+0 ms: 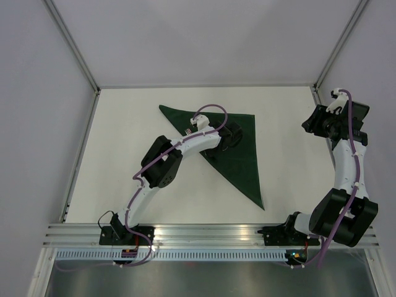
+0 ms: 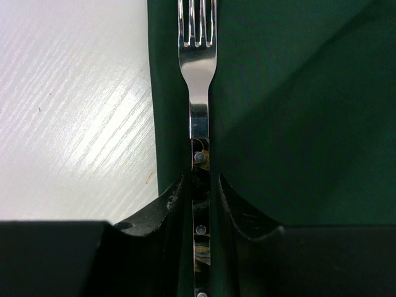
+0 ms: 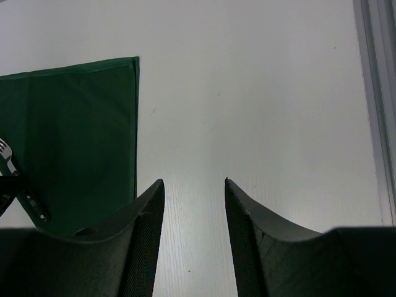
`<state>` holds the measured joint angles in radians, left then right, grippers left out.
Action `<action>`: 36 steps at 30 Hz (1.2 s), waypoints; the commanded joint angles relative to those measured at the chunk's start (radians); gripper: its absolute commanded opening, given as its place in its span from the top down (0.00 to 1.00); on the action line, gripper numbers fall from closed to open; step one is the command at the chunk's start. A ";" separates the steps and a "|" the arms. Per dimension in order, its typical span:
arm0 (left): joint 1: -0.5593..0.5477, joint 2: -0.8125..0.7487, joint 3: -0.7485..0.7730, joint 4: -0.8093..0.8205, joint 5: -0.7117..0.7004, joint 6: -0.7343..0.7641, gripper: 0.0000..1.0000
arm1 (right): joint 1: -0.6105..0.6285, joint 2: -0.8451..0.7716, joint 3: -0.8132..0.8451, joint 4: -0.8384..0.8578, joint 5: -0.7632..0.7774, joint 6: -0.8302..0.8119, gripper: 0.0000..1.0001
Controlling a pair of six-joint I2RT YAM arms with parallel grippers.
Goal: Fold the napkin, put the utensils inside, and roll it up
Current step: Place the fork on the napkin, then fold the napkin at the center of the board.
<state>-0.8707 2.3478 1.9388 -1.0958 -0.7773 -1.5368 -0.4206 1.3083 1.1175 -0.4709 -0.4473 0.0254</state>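
White tabletop, green napkin folded to a triangle, fork laid on it.
The napkin is spread at the middle, toward the far edge; soft and limp, it is judged best taken by a corner or hem. The left claw is set narrowly about the fork's handle, though whether it is gripped cannot be told; the right claw is held part open and empty near the right edge. Stiff, light and slick, the fork is judged best taken by its handle.

dark green napkin, silver-tined fork
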 commanded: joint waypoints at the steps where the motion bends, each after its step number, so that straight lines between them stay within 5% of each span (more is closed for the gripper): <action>1: 0.004 -0.004 0.045 0.014 0.004 0.043 0.66 | 0.005 -0.007 -0.002 0.009 -0.008 -0.005 0.50; 13: -0.004 -0.103 0.043 0.049 -0.028 0.161 0.41 | 0.011 -0.006 -0.002 0.005 -0.010 -0.015 0.50; 22: -0.010 -0.326 -0.107 0.171 -0.044 0.381 0.36 | 0.031 0.000 0.004 -0.002 -0.001 -0.016 0.49; 29: -0.005 -0.542 -0.392 0.528 0.113 0.745 0.39 | 0.062 0.009 0.005 -0.002 0.019 -0.016 0.49; 33: -0.046 -0.712 -0.699 1.027 0.405 1.114 0.39 | 0.074 0.012 0.004 0.003 0.033 -0.016 0.49; 36: -0.120 -0.771 -0.834 1.143 0.451 1.246 0.34 | 0.085 0.022 0.008 0.005 0.047 -0.016 0.49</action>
<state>-0.9222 1.6375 1.1812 -0.2752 -0.4923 -0.5964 -0.3458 1.3151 1.1175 -0.4778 -0.4271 0.0109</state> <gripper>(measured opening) 0.655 0.512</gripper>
